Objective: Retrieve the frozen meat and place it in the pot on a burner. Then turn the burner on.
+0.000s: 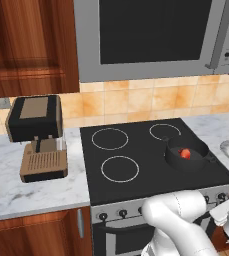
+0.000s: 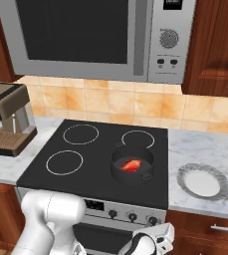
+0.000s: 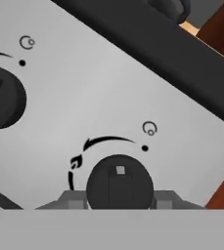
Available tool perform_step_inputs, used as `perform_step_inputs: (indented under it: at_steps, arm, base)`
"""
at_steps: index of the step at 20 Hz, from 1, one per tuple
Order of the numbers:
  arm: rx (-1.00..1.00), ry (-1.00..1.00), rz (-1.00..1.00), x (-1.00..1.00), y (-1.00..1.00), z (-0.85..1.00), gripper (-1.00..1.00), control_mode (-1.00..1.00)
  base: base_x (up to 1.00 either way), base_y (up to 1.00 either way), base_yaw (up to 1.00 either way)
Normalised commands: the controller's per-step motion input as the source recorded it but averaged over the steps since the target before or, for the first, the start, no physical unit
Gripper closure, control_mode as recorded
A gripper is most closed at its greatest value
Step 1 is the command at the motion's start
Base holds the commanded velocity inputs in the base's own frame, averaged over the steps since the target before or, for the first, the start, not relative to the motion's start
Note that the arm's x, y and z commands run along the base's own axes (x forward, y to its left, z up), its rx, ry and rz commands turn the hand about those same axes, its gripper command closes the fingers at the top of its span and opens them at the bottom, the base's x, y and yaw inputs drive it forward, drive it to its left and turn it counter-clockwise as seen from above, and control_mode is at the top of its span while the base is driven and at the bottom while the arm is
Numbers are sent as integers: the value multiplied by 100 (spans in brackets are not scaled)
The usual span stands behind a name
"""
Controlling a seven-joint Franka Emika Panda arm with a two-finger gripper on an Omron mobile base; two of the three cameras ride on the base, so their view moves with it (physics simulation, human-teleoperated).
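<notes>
Left of the black stove top [image 1: 136, 150], a coffee machine [image 1: 38, 137] stands on the marble tabletop [image 1: 16, 185]. On the stove top's right front burner sits the pot [image 2: 131, 166], with the frozen meat [image 2: 131, 165] inside. Right of the stove top lies a pale grey dish [image 2: 203, 181]. Below its front edge, the gripper [image 3: 119, 195] has its fingers [image 3: 70, 199] closed on a black burner knob [image 3: 119, 181] of the grey control panel [image 3: 103, 97].

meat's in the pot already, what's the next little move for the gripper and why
Probably turn the knob to switch the burner on. The frozen meat already lies in the pot on the front right burner, and the hand view shows the shut gripper right at that round dark knob on the stove's front panel.
</notes>
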Motion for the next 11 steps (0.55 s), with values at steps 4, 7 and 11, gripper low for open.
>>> perform_step_inputs:
  at_steps: [4, 7, 11]
  arm:
    - [-59, 1, 0, 0, 9, -12, 100, -100]
    - [-61, 0, 0, 0, 16, -10, 100, -100]
    - [-37, 0, 0, 0, 2, -1, 100, -100]
  base:
    - [0, 0, 0]
    - [0, 0, 0]
    - [0, 0, 0]
